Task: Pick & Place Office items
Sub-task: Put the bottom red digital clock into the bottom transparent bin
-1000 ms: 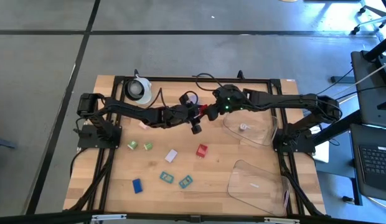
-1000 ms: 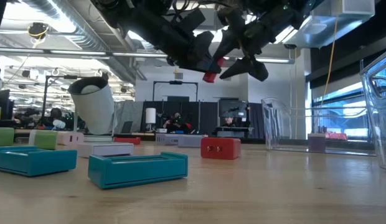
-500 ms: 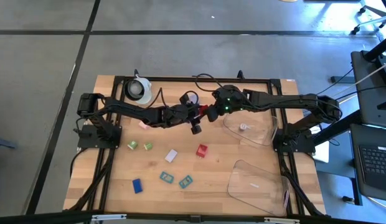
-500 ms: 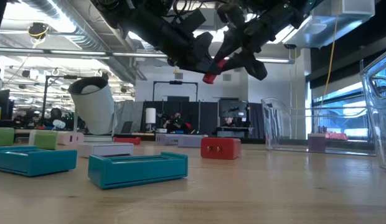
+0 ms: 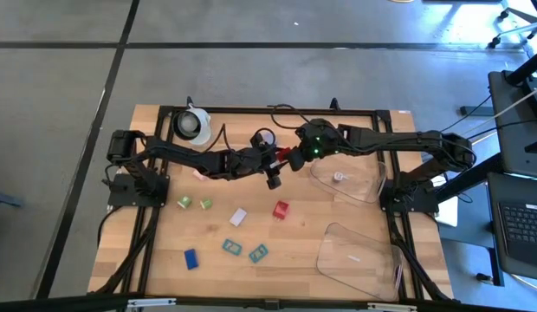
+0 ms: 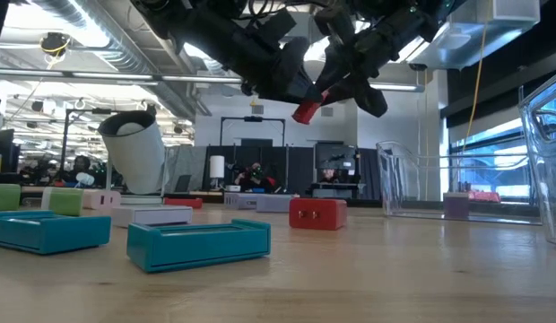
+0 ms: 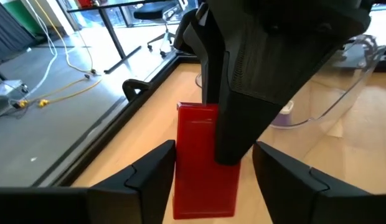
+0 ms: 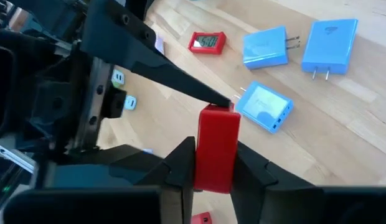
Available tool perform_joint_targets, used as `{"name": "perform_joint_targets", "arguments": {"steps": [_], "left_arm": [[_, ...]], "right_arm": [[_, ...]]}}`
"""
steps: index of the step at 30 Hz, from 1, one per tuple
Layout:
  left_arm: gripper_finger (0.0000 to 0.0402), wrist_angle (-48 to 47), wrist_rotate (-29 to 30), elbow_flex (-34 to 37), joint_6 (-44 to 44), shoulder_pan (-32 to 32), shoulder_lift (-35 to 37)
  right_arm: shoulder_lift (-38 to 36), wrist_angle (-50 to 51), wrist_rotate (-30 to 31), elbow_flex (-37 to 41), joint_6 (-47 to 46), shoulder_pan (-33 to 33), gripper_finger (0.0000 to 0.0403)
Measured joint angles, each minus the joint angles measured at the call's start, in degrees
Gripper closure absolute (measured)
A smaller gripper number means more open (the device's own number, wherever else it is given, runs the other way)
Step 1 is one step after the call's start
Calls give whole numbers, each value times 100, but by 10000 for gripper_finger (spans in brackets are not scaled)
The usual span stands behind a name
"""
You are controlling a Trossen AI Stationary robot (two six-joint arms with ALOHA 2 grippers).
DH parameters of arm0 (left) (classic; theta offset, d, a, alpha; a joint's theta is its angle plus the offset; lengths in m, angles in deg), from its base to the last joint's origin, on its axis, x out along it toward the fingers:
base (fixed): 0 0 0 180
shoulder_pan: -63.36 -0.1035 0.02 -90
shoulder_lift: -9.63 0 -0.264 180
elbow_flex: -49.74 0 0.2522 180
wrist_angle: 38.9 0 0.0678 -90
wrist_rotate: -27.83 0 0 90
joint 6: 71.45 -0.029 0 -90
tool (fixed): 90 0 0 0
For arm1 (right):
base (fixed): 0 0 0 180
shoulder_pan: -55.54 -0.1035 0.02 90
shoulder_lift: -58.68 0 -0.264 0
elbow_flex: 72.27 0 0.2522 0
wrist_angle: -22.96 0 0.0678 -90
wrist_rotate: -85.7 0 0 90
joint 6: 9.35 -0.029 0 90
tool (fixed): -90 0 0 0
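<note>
A red block (image 6: pixel 307 109) hangs in the air over the table's far middle, where my two grippers meet. My right gripper (image 8: pixel 215 155) is shut on it. My left gripper (image 7: pixel 215 152) is open; its fingers stand on either side of the same block's other end, with a gap showing on one side. On the table lie other office items: a red block (image 5: pixel 281 209), a white piece (image 5: pixel 238 217), two green pieces (image 5: pixel 184 202), two teal pieces (image 5: pixel 232 247), a blue one (image 5: pixel 190 258) and a pink one (image 5: pixel 199 175). My right gripper pinches the red block between its two fingers (image 8: pixel 180 163), on two opposite sides (image 8: pixel 213 168) near one end. The fingers come from the table's right, slanting down. The block juts out past the fingertips, tilted, lifted clear of the table.
A white roll (image 5: pixel 195 126) stands at the far left. One clear tray (image 5: pixel 346 178) lies under my right arm with a small piece inside it. A second clear tray (image 5: pixel 359 251) is at the near right. Both arms span the far half of the table.
My right gripper has shut on the red block, which my left gripper held in the air. My left gripper has then opened around it. The block has tipped a little and stays at the same height. Neither arm has travelled.
</note>
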Motion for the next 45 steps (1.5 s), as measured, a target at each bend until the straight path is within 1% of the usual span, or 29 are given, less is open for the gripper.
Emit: {"name": "perform_joint_targets", "arguments": {"steps": [5, 9, 14, 19, 22, 25, 29, 37, 41, 45], "left_arm": [[162, -35, 61, 0, 398, 8, 26], [158, -78, 156, -2, 618, 8, 82], [159, -110, 176, -2, 890, 8, 105], [158, -178, 178, -2, 993, 8, 105], [160, -220, 178, -2, 991, 8, 105], [160, -243, 178, -2, 993, 6, 105], [160, -269, 146, -2, 992, 6, 105], [162, -660, 126, -2, 993, 6, 105], [162, -846, 7, -2, 1120, 6, 105], [162, -874, -393, -2, 1345, 6, 105]], "right_arm": [[-72, 450, 31, 0, 214, 99, 336], [-375, 1018, 27, 0, 330, 133, 330], [-1023, 1622, 13, 2, 412, 20, 328], [-1840, 1659, -33, 2, 211, -319, 334], [-2340, 1612, 228, 2, -83, -721, 330], [-2760, 1587, 616, 2, -446, -1169, 329], [-3120, 1498, 1214, 2, -922, -1909, 331], [-3060, 766, 2007, 2, -1525, -3448, 330], [-2959, 639, 2109, 2, -1551, -4114, 330], [-2809, 658, 2110, 2, -1599, -4740, 330]]}}
